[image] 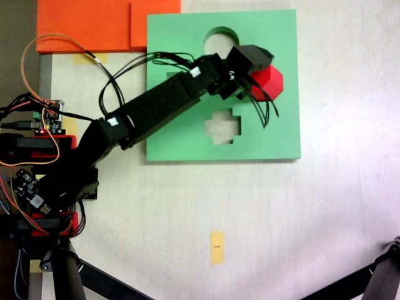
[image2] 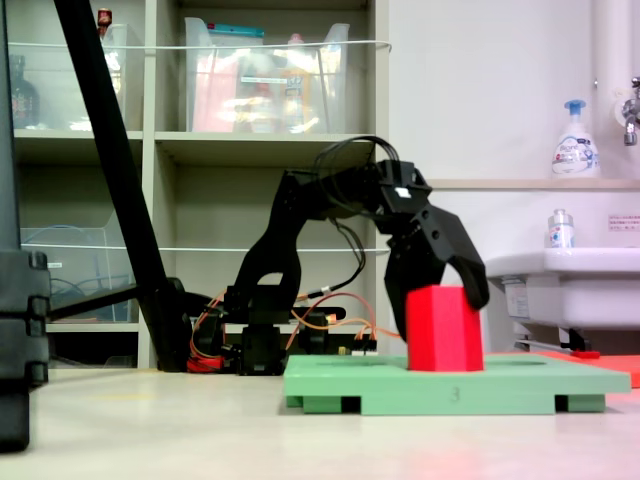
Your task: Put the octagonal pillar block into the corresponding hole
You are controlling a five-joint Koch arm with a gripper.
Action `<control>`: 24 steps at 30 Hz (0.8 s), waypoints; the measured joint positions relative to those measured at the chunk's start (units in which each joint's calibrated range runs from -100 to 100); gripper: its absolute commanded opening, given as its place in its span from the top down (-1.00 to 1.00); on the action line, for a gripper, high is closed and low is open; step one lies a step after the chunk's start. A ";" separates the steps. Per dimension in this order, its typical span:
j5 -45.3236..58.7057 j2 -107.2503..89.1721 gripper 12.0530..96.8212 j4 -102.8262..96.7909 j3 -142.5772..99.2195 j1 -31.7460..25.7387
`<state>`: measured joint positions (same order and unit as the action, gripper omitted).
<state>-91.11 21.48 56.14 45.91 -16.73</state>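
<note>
The red octagonal pillar block (image: 270,82) stands upright at the right side of the green foam board (image: 175,140), as the side-on fixed view also shows (image2: 443,335). My gripper (image: 261,78) reaches over it from the left. Seen from the side, the gripper (image2: 438,298) straddles the block's top, one finger against each side. I cannot tell how deep the block sits in the board (image2: 520,385). The eight-sided cutout is hidden under the block and gripper. The round cutout (image: 215,42) and the cross-shaped cutout (image: 223,128) lie open beside it.
Orange foam sheets (image: 94,25) lie at the table's top left. Circuit boards and wires (image: 37,119) crowd the arm's base on the left. A yellow tape mark (image: 217,247) sits on the table below the board. Black stand legs (image: 381,275) cross the lower corners.
</note>
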 measured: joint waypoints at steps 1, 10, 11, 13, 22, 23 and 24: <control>-0.39 0.41 0.10 0.00 0.39 0.15; -1.12 0.41 0.10 0.00 0.69 0.15; -1.12 0.41 0.10 0.00 0.69 0.20; -1.12 0.41 0.07 0.00 0.69 0.15; 0.00 1.78 -0.50 1.86 1.67 -0.20; 0.24 1.78 -0.54 2.06 1.67 -0.24; 0.34 1.92 -0.54 2.25 1.67 -0.29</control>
<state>-90.77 23.39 58.39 47.57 -17.02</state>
